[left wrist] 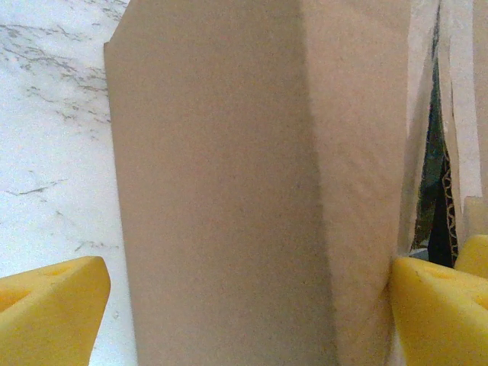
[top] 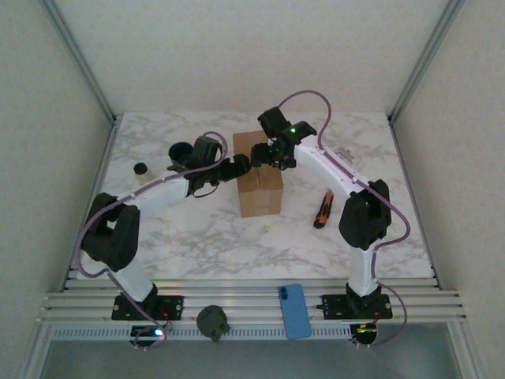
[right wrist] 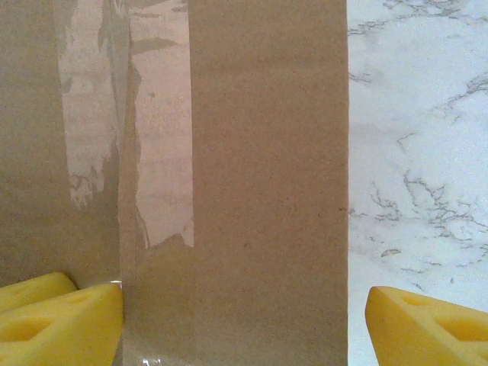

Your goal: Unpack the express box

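The express box (top: pixel 259 188), a plain brown carton, stands upright in the middle of the marble table. Its top flaps lie nearly closed, with torn clear tape along the centre seam (right wrist: pixel 156 137). My left gripper (top: pixel 242 164) is open over the box's left flap (left wrist: pixel 221 191), one yellow finger (left wrist: pixel 49 305) off the flap's outer edge and the other (left wrist: pixel 438 305) at the seam. A dark gap (left wrist: pixel 436 191) shows there. My right gripper (top: pixel 265 155) is open across the right flap (right wrist: pixel 267 175), its left finger (right wrist: pixel 65 320) at the seam and its right finger (right wrist: pixel 427 328) over the table.
A dark blue mug (top: pixel 180 151) and a small capped bottle (top: pixel 141 170) stand left of the box behind my left arm. An orange-and-black cutter (top: pixel 323 209) lies to the right. A blue phone (top: pixel 294 310) and a dark round object (top: pixel 212 322) rest on the front rails.
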Action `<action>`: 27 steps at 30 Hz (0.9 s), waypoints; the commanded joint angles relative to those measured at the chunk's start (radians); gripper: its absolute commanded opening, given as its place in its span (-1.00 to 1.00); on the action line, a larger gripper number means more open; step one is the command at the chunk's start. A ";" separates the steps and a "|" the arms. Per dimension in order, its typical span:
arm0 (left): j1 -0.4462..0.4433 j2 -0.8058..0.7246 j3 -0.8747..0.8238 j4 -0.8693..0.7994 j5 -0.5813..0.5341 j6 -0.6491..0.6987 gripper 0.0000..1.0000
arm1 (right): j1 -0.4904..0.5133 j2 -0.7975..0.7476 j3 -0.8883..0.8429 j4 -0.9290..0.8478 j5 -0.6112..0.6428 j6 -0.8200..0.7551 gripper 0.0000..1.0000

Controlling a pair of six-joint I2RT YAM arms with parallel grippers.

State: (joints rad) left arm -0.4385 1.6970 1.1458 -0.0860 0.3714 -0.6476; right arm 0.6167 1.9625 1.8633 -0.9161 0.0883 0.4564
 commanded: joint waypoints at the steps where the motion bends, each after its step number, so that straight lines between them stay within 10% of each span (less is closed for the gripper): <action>1: -0.008 0.005 0.011 -0.090 0.041 0.024 0.84 | 0.006 0.056 -0.055 -0.041 -0.048 -0.021 0.66; 27: 0.001 0.030 0.077 -0.070 0.043 -0.004 0.84 | -0.025 -0.185 -0.326 0.125 -0.226 -0.049 0.69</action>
State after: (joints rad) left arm -0.4377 1.6993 1.1831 -0.1390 0.4458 -0.6392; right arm 0.5732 1.7889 1.5711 -0.6910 -0.0605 0.4561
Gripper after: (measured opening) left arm 0.921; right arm 0.846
